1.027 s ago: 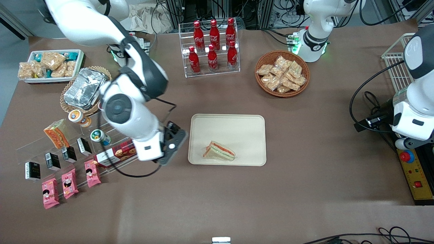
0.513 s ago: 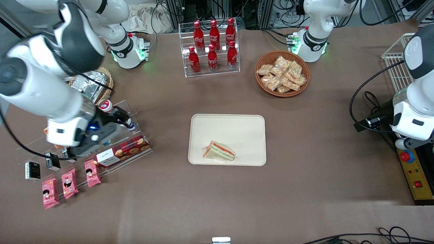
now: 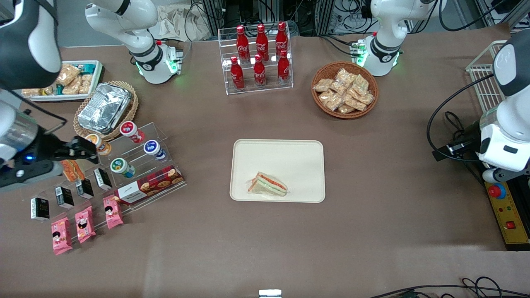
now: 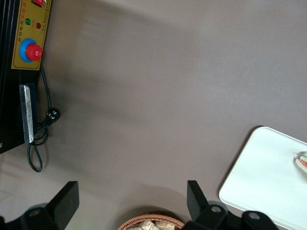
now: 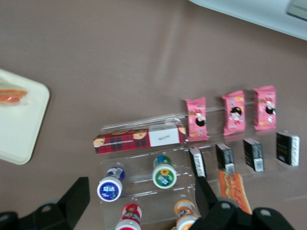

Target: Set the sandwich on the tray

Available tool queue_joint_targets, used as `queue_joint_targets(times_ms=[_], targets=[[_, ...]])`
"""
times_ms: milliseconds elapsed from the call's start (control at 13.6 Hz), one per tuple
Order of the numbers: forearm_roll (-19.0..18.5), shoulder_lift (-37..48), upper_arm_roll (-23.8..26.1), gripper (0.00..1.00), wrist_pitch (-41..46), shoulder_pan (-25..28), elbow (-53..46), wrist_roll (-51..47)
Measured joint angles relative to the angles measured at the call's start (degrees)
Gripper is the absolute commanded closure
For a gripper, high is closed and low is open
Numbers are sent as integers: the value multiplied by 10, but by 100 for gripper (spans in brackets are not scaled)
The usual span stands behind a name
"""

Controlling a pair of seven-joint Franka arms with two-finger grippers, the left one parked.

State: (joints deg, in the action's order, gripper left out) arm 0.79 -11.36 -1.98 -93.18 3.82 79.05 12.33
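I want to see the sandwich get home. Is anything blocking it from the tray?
No. The sandwich already lies on the tray, so nothing stands between them. The gripper, open and empty, hangs above the snack display toward the working arm's end.

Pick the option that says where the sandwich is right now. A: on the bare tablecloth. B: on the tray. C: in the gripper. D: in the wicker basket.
B: the sandwich lies on the tray, while the open gripper hangs over the snack rack, toward the working arm's end of the table.
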Motion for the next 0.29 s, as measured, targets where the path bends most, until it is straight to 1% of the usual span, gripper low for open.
queue_joint_targets(times_ms=[293], targets=[[5,5,-39,2,23,-1,1,-9]])
